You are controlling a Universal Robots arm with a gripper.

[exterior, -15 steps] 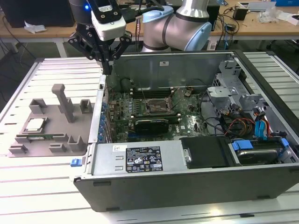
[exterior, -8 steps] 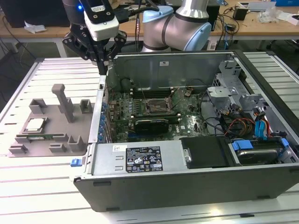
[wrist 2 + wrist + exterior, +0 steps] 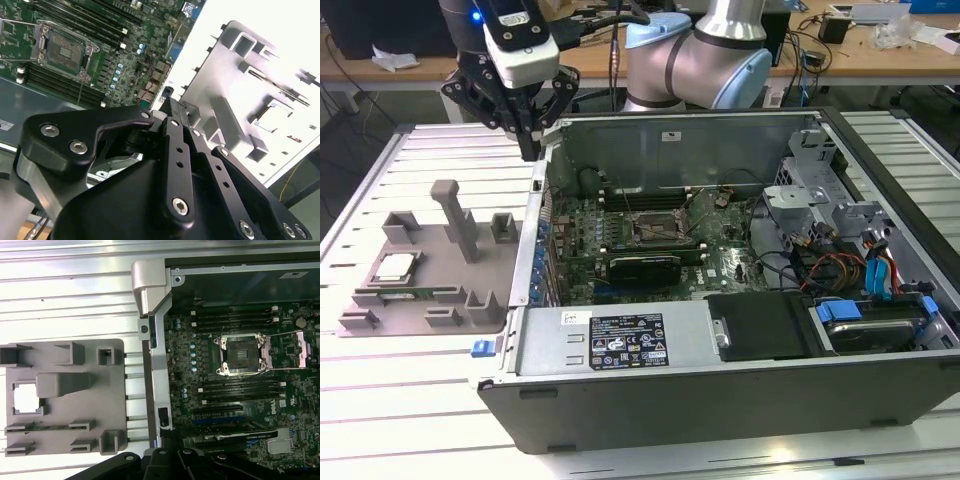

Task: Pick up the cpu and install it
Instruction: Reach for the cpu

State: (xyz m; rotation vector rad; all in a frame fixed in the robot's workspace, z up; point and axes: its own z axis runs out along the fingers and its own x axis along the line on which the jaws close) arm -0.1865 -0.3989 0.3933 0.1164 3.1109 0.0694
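The cpu (image 3: 395, 266) is a small pale square chip lying flat in a recess of the grey slotted fixture tray (image 3: 440, 290), on the exterior view's left; in the first wrist view the cpu (image 3: 26, 397) is a bright square in that tray (image 3: 75, 440). My gripper (image 3: 530, 148) hangs above the computer case's left wall, beyond the tray, well above and apart from the chip. Its black fingers (image 3: 172, 125) are shut together with nothing between them. On the motherboard, the dark square socket (image 3: 655, 228) (image 3: 243, 354) (image 3: 62, 47) stands with its frame open.
The open computer case (image 3: 720, 390) lies on a slatted metal table (image 3: 410, 400), with drives and cables at the exterior view's right. An upright grey post (image 3: 455, 215) rises from the tray. A cluttered desk runs along the back.
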